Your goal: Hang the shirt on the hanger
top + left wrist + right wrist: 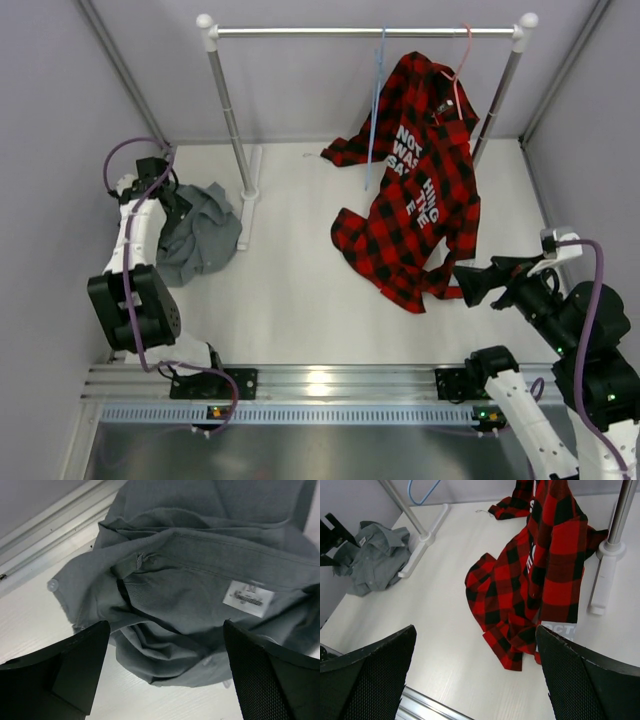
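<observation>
White, faintly grained surface (300, 290) enclosed on three sides by plain pale-lilac walls (300, 90), with an aluminium mounting rail (330, 383) along its near edge carrying both arm bases. A garment rack stands at the far side: a horizontal metal bar (300, 32) on two posts, each set in a white foot (250, 190) resting on the surface. The light-blue wire hanger (378, 95) hangs bare from the bar, just left of the pink hanger (463, 55), which carries the red-and-black plaid shirt (420, 200); the lower part of that shirt trails onto the surface. The grey shirt (205, 235) lies crumpled on the left part of the surface, close to the left wall and just beside the rack's left foot, well apart from the blue hanger; its collar is turned up and shows a white neck label (249, 598). The left pincer (170, 190) is poised over this heap, released, its jaws spread wide and grasping nothing. The right pincer (463, 283), at the right side near the plaid shirt's hem, is likewise spread wide and empty.
</observation>
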